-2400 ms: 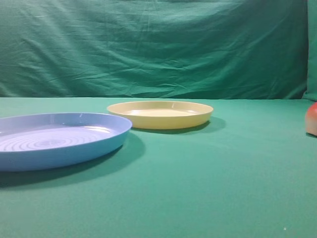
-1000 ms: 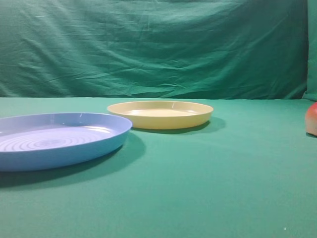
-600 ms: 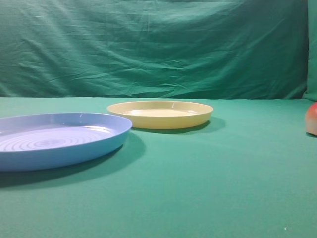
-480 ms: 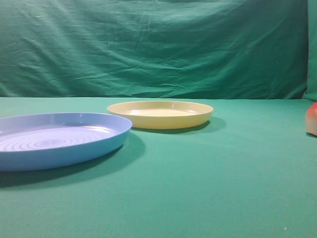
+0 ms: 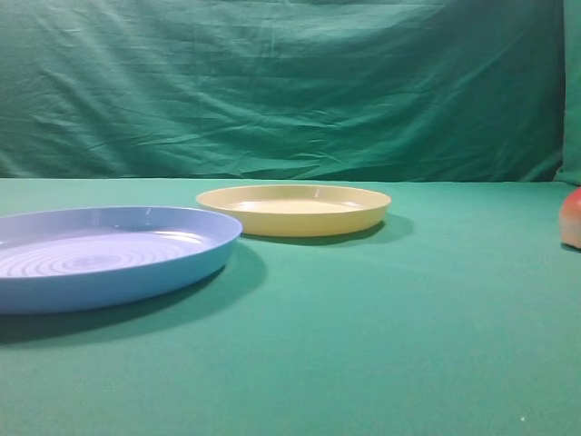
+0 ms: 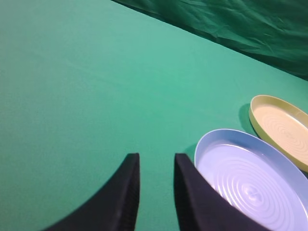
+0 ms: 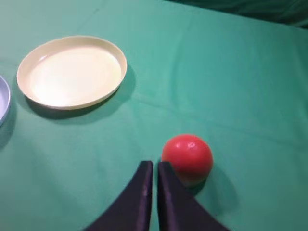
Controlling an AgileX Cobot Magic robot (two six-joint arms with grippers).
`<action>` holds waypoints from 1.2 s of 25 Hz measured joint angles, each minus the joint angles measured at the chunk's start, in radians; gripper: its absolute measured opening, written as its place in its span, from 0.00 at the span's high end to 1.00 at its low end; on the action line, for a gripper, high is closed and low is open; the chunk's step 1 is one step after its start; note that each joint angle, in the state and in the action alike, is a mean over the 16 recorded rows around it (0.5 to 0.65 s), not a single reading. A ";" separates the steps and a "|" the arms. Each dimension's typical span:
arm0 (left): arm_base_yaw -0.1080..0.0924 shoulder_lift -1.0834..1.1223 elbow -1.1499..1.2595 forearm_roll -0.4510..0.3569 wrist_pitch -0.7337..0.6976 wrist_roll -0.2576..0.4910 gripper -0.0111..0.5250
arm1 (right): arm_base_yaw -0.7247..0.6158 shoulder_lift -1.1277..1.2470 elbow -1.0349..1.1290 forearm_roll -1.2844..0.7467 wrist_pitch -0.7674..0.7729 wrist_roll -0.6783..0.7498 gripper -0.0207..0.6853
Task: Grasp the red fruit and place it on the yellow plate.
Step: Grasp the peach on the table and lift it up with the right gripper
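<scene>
While our right fingers (image 7: 154, 166) sit nearly closed and empty beside the red fruit (image 7: 187, 158), it rests on the green tabletop (image 7: 250, 96), well apart from the yellow plate (image 7: 72, 71); our left fingers (image 6: 155, 166) hang narrowly parted by the blue plate (image 6: 250, 183).

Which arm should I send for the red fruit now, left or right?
Right. In the right wrist view the red fruit lies just beyond the right end effector, a little to one side. The left end effector sits by the blue plate, with no fruit in its view.
</scene>
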 joint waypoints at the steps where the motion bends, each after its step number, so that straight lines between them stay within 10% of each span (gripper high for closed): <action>1: 0.000 0.000 0.000 0.000 0.000 0.000 0.69 | 0.000 0.028 -0.009 -0.001 0.010 -0.004 0.97; 13: 0.000 0.000 0.000 0.000 0.000 0.000 0.69 | 0.000 0.340 -0.087 -0.004 0.012 -0.070 0.91; 30: 0.000 0.000 0.000 0.000 0.000 0.000 0.69 | 0.000 0.782 -0.275 -0.003 -0.076 -0.097 0.08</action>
